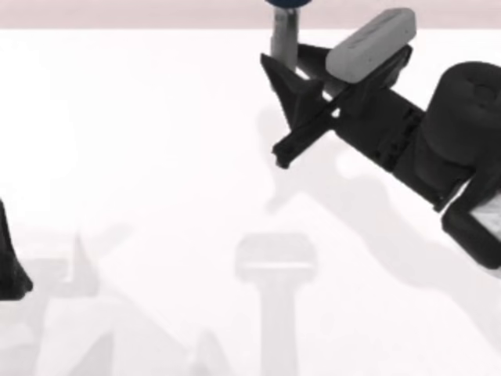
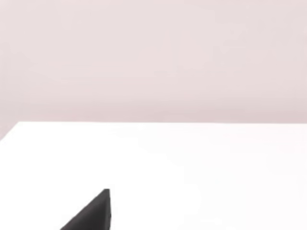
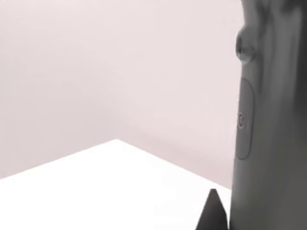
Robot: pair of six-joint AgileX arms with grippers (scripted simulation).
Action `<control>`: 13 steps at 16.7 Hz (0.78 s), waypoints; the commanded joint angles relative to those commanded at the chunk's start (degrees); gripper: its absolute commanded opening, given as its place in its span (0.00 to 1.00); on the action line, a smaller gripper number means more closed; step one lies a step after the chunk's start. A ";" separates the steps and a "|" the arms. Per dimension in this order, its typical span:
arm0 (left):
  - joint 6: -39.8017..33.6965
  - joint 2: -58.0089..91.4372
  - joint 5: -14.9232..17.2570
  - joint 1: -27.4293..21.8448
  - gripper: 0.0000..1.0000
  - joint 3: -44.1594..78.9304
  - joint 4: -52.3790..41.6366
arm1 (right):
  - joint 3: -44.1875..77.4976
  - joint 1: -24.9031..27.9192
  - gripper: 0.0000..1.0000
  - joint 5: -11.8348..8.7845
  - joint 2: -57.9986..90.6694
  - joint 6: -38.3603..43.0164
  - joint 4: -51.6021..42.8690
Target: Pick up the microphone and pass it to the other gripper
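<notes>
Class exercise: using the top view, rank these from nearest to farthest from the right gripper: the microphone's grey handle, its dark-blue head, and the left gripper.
1. The plain grey cylindrical handle of the microphone, right beside the right gripper, near the table's far edge.
2. The rounded dark-blue head, just beyond the handle, at the picture's top edge.
3. The black left gripper, across the table at the left edge.

Microphone: dark-blue head cut by top view's upper edge; handle base hidden behind right gripper. Left gripper: only a dark sliver at table's left edge; finger state unreadable.
</notes>
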 joint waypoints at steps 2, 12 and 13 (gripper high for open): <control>0.00 0.11 0.04 -0.09 1.00 0.08 0.05 | 0.00 0.00 0.00 0.00 0.00 0.00 0.00; 0.08 30.13 5.98 -16.65 1.00 18.26 12.27 | 0.00 0.00 0.00 0.00 0.00 0.00 0.00; 0.11 34.70 6.76 -18.92 1.00 20.95 14.13 | 0.00 0.00 0.00 0.00 0.00 0.00 0.00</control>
